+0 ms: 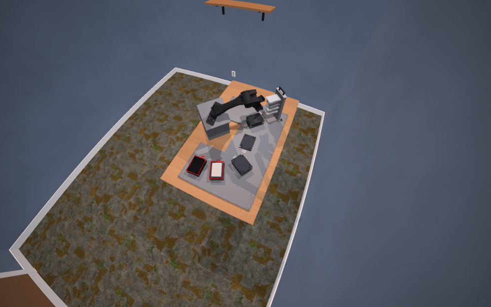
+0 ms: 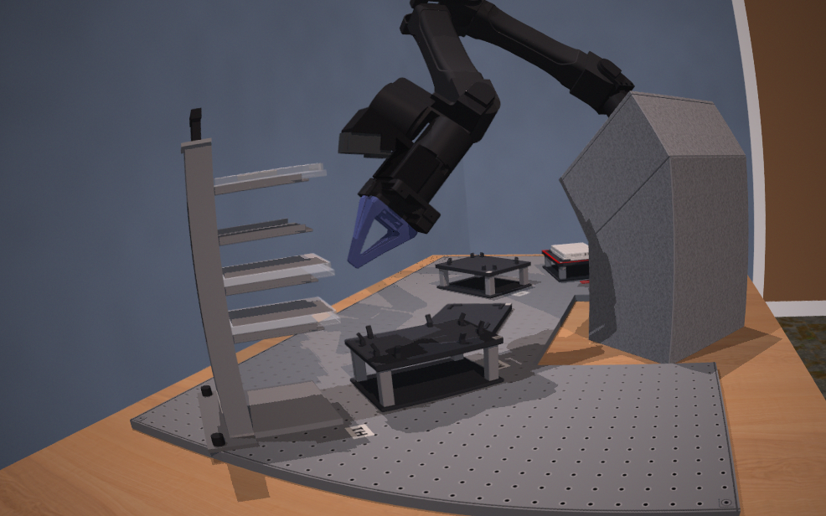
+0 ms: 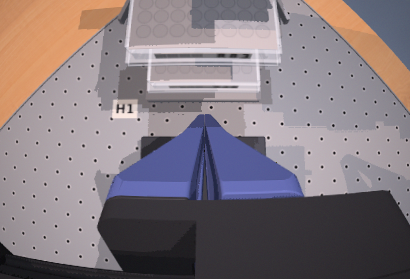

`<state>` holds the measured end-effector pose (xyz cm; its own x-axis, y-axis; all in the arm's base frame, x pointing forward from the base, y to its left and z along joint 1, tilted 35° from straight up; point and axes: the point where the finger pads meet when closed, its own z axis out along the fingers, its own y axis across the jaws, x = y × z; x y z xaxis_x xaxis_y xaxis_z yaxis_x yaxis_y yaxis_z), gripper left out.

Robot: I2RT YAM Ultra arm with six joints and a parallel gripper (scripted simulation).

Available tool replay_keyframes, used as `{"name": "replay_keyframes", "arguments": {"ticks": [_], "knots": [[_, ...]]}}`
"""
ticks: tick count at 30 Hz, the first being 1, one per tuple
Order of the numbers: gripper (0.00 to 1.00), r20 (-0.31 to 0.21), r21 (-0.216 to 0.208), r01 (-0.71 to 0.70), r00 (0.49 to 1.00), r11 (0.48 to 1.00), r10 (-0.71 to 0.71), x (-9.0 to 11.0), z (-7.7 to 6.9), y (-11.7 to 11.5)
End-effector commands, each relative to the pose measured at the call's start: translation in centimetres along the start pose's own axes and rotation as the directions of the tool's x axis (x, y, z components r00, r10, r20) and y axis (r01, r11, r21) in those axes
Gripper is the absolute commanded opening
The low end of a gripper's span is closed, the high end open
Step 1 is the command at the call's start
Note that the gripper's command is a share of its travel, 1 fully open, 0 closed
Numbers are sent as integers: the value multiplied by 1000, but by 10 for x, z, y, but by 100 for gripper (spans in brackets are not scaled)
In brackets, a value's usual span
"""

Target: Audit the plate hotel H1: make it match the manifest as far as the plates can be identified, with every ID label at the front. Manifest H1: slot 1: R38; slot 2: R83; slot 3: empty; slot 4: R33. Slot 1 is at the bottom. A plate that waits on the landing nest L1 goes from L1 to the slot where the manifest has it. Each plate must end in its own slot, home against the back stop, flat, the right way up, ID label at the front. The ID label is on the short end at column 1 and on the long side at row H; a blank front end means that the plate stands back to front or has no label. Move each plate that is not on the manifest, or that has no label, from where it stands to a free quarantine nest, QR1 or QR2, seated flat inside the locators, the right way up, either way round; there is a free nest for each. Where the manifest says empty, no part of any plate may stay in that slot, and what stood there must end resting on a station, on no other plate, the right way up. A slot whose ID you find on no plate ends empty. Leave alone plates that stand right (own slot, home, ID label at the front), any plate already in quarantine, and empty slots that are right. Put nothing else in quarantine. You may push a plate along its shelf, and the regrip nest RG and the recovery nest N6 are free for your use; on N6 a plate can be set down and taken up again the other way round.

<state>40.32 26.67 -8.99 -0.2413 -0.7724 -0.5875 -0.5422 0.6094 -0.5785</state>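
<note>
Ahead of gripper (image 2: 357,256): hotel H1 (image 2: 201,256) plates (image 2: 275,272) | gripper shut tight, holding nothing | prob. light, rigid, slick plastic | take by long sides, keep flat

- We saw an arm (image 2: 532,48) of matte black, built of rounded, blocky links.
- Its wrist housing (image 2: 403,137) was bulky, black and angular.
- The pincer (image 2: 355,259) had two blue-violet fingers, each a triangular open frame tapering to a point.
- The arm's foot (image 1: 210,120) was a flat black plate on a speckled grey pedestal (image 2: 666,243).
</note>
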Motion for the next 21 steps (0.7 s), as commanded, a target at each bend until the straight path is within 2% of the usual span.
{"name": "replay_keyframes", "arguments": {"ticks": [1, 21], "knots": [[0, 34, -5, -8, 999, 1000, 8, -8, -7, 0], [0, 36, -4, -10, 999, 1000, 10, 12, -29, -1]]}}
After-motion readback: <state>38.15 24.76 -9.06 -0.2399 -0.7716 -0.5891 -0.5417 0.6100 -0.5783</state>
